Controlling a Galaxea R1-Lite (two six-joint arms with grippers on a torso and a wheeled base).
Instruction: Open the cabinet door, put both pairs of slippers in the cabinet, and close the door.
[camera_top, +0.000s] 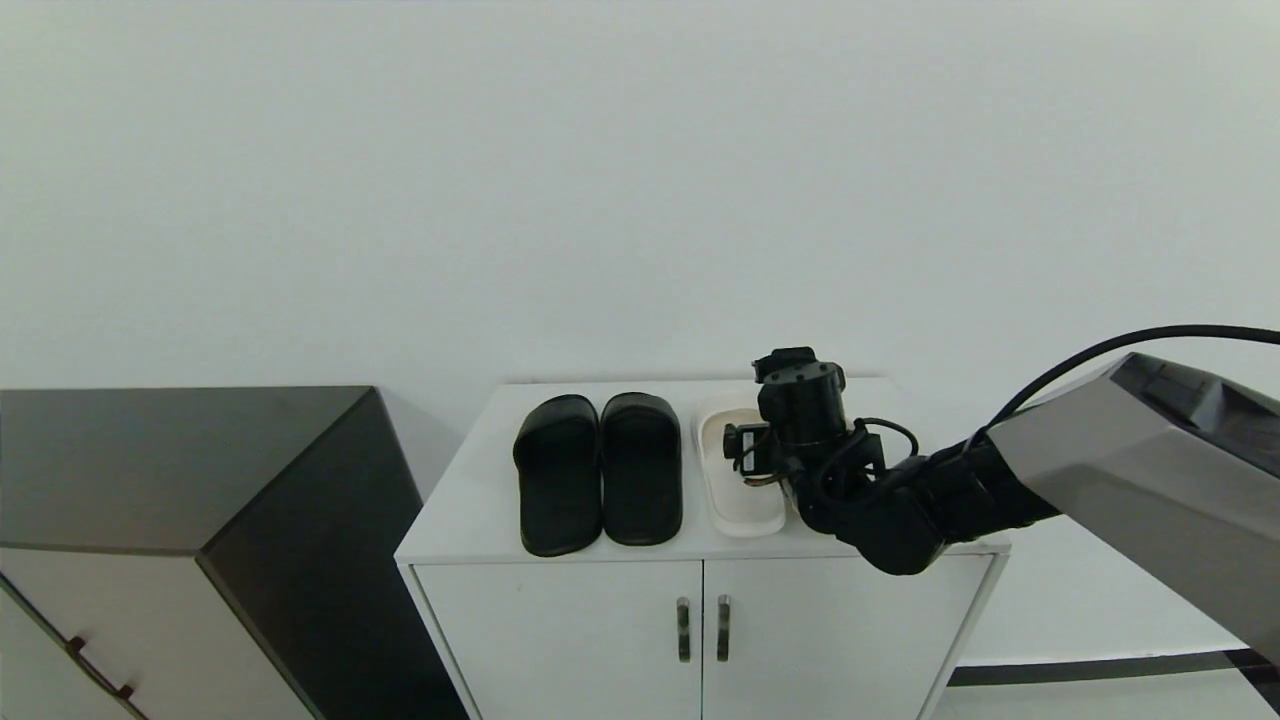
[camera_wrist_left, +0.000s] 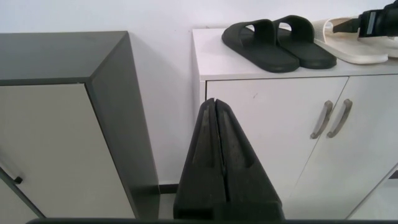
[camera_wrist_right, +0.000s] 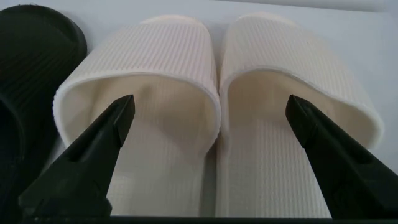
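A: Right tool?
B: Spread wide, gripping nothing. Hangs low over the cream slippers, one finger in front of each strap opening. Touching or just clear, cannot tell.
A: And the cream slippers, where?
B: On top of the white cabinet, right-hand end, side by side, toes toward the wall. Right one mostly hidden behind the right arm from the head camera.
A: Black slippers?
B: Same top, just left of the cream pair, on the left half. Side by side and touching, toes toward the wall too, soles flat.
A: Left tool?
B: Clamped fully together, nothing between the fingers. Well apart from both pairs, out in front of the cabinets, pointing at the gap between white cabinet and dark cabinet.
A: Doors?
B: Both shut. Two upright metal handles just beside each other at the middle seam, untouched.
A: Dark cabinet?
B: Stands left of the white one, near but apart, dark top and side, pale front.
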